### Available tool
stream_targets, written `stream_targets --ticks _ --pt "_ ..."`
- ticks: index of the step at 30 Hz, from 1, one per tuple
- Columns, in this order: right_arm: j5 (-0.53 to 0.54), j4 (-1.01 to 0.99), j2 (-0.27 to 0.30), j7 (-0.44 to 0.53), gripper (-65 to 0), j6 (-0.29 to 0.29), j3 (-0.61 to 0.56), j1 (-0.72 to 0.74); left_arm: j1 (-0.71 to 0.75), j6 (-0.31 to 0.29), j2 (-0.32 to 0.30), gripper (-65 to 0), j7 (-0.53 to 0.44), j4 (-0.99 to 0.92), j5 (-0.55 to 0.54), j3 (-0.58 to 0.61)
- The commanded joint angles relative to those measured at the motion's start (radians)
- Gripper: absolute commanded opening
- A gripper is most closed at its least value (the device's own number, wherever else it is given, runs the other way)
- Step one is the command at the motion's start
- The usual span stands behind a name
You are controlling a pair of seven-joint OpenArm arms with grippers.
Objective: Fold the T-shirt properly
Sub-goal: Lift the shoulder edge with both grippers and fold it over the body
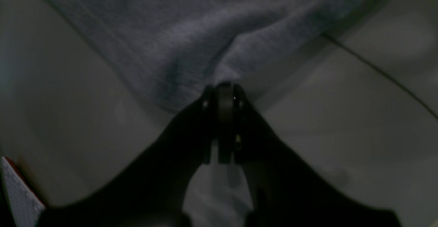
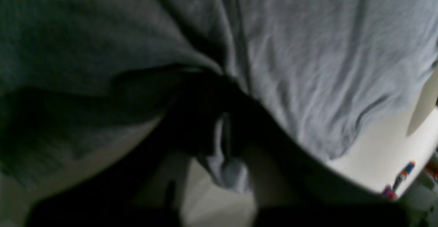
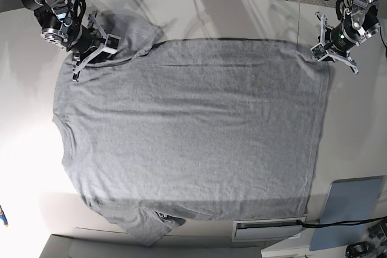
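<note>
My left gripper [image 1: 224, 90] clamps and my right gripper [image 2: 222, 131] is closing on an edge of the T-shirt [image 3: 187, 131], spread flat; next, carry both corners across together.

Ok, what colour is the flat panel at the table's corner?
The rigid flat panel is plain grey-blue, no pattern; the base view shows it best, beside the heather-grey cotton T-shirt.
</note>
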Motion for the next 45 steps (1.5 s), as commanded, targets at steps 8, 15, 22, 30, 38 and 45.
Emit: stream_targets --ticks 8,15,22,30,38,45 --pt "0.058 0.068 0.043 -0.200 -65.0 0.027 0.001 -0.016 0.037 -0.027 -0.020 -65.0 0.044 0.006 -0.050 0.004" --pt "0.090 0.167 0.132 -0.290 -65.0 -0.020 0.037 -0.112 0.168 -0.032 -0.047 -65.0 0.055 0.153 -0.110 -0.057" --pt "0.090 0.269 0.136 -0.314 -65.0 -0.050 0.133 -0.280 0.296 -0.031 -0.042 -65.0 0.211 0.335 -0.248 -0.200" --pt "0.089 0.393 0.136 -0.367 -65.0 -0.088 0.150 -0.417 0.415 -0.031 -0.042 -65.0 0.211 0.358 -0.227 -0.283" --pt "0.063 0.439 0.136 -0.381 -65.0 -0.146 0.150 -0.532 0.530 -0.030 -0.042 -65.0 0.211 0.427 -0.124 -0.283" --pt "-0.070 0.441 0.137 -0.343 -65.0 -0.273 0.150 -0.551 0.540 0.084 -0.042 -65.0 0.208 0.438 -0.112 -0.283"
